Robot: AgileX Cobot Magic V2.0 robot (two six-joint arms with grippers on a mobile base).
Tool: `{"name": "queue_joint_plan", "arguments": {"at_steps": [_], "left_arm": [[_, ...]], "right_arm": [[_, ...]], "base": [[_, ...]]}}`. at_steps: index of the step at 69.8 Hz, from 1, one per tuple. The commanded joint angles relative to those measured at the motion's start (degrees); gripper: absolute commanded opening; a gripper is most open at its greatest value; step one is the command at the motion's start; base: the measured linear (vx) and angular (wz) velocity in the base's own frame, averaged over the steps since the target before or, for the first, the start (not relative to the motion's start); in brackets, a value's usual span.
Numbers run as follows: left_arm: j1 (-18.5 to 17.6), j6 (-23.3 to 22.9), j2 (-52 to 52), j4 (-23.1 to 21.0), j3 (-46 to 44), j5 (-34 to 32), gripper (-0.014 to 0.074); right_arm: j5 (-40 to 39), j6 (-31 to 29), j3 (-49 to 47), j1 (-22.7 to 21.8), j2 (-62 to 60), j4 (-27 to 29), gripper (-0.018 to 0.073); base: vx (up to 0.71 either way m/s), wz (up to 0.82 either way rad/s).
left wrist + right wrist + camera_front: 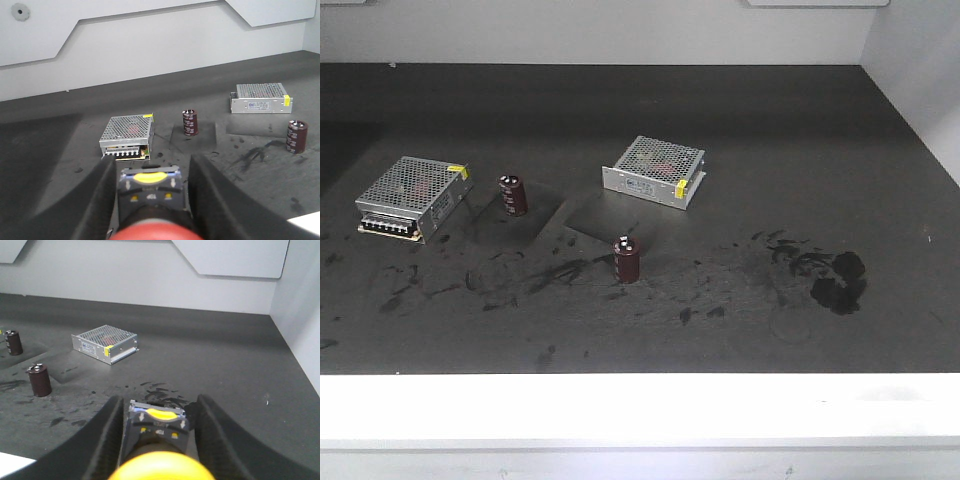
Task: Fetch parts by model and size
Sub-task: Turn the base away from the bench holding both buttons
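Though their markings are unreadable, the left pincer (151, 169) clamps the red-capped switch (150, 192), the right pincer (160, 405) the yellow-capped switch (157, 429); both caps are cropped.

Grips yellow switch (156, 432) in right gripper (157, 410), fingers either side. Shows box (105, 342) flat on table (225, 355) beyond; two capacitors (39, 380) upright, left.

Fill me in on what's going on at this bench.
Each arm holds one push-button switch. The left gripper grips the red-capped switch, and the right gripper grips the yellow-capped switch, both off the table. Two power supplies and two capacitors sit on it.
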Motion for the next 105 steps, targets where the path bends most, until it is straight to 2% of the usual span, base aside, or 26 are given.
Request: {"name": "queue_joint_plan", "arguments": {"at_steps": [1,105], "left_arm": [[-0.06,-0.18,0.84,0.23,-1.47,-4.37,-0.0006],[-0.06,-0.18,0.84,0.23,-1.47,-4.37,-0.0006]], "right_arm": [[-4.5,-0.45,-0.77,-0.36,0.04,-0.6,-0.0002],[-4.53,-0.45,-0.77,-0.36,0.11,-1.32,-0.0002]], "base": [[0.0,0.0],[0.0,0.02]]}}
